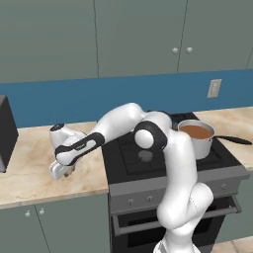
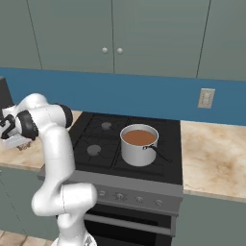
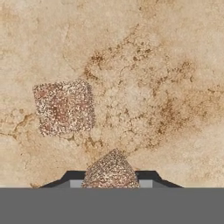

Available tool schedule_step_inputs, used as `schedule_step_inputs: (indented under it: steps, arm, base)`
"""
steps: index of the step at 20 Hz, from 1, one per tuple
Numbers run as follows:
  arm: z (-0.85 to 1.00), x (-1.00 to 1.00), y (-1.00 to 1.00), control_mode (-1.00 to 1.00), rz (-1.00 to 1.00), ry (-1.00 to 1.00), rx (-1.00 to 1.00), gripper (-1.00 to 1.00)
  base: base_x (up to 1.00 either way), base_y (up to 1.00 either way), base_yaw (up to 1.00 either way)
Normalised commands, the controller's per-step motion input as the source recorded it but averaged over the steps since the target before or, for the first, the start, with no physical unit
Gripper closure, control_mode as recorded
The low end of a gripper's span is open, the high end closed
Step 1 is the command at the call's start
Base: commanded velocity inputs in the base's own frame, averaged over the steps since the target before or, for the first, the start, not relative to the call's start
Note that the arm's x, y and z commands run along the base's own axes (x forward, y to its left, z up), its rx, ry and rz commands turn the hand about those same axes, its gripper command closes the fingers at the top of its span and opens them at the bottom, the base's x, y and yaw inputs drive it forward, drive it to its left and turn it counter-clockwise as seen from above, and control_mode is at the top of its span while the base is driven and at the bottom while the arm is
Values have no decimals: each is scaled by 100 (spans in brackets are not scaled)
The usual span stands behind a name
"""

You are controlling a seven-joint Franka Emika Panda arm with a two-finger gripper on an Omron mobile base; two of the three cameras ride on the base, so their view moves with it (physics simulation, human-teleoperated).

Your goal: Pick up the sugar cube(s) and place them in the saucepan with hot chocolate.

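With our gripper (image 3: 111, 181) closed on one sugar cube (image 3: 111, 171) low over the table (image 3: 166, 65), a second cube (image 3: 64, 107) lying just beside, we should lift straight up before swinging to the saucepan (image 1: 197, 139) on the stove (image 1: 163, 163).

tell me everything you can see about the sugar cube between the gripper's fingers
The sugar cube is a small speckled block, grainy tan and brown with pale flecks, much like coarse raw sugar. In the hand view it sits turned corner-up between the two dark fingertips, which flank it on either side and seem to touch it. Its lower part is hidden. Whether it rests on the beige marbled counter or is lifted cannot be told. A second cube lies flat on the counter nearby, apart from it.
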Motion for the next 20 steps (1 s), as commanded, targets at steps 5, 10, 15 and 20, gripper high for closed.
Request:
schedule_step_inputs:
  steps: [5, 10, 15, 20]
  arm:
    - [30, -11, -64, -100, -12, -11, -1, 100]
    - [58, -33, -100, -100, -21, -26, 0, 100]
    - [67, -22, -100, -100, -23, -24, 0, 100]
    - [70, -6, -98, -100, -20, -30, 0, 100]
  base:
    - [0, 0, 0]
    - [0, 0, 0]
    - [0, 0, 0]
    - [0, 0, 0]
